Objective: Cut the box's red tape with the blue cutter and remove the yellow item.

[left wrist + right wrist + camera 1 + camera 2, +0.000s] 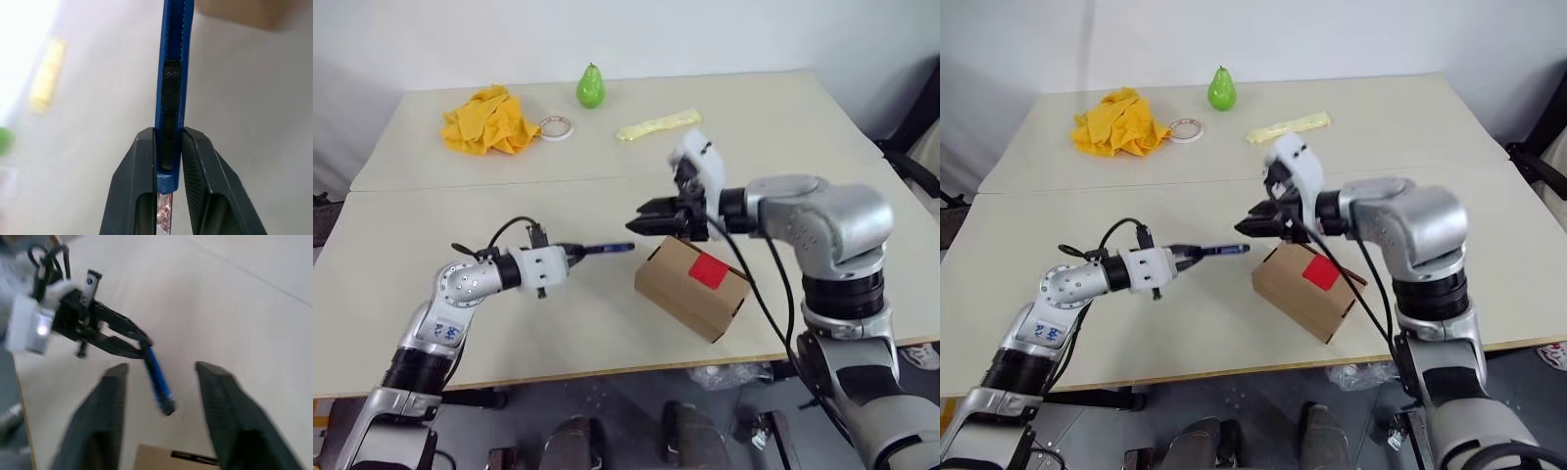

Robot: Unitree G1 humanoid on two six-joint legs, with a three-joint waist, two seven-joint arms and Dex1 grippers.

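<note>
Left gripper [576, 252] pinched tight on the blue cutter [607, 249], held about level above the table [431, 284], free end aimed across at the box [690, 287]. From the left wrist view, both fingers [134, 186] pressed against the blue handle [173, 73], a bit of metal blade showing down between them. Right gripper [651, 227] hanging just above the box's far corner, fingers [105, 416] partly open, nothing between them, cutter's free end floating in that gap in its wrist view. Box sitting skewed near the front edge, flaps down, red tape [709, 270] intact across the top. Yellow item presumably sealed inside, nothing of it visible. Farther back, well apart: orange-yellow cloth [489, 120], tape roll [556, 127], green pear [590, 87], pale yellow strip [658, 123].

Step in hand, by the look of it: handing the cutter over to the right gripper, tape untouched. Next move likely calling for a check on which end carries the blade, then right gripper closing on the cutter's free end and left gripper letting go.
</note>
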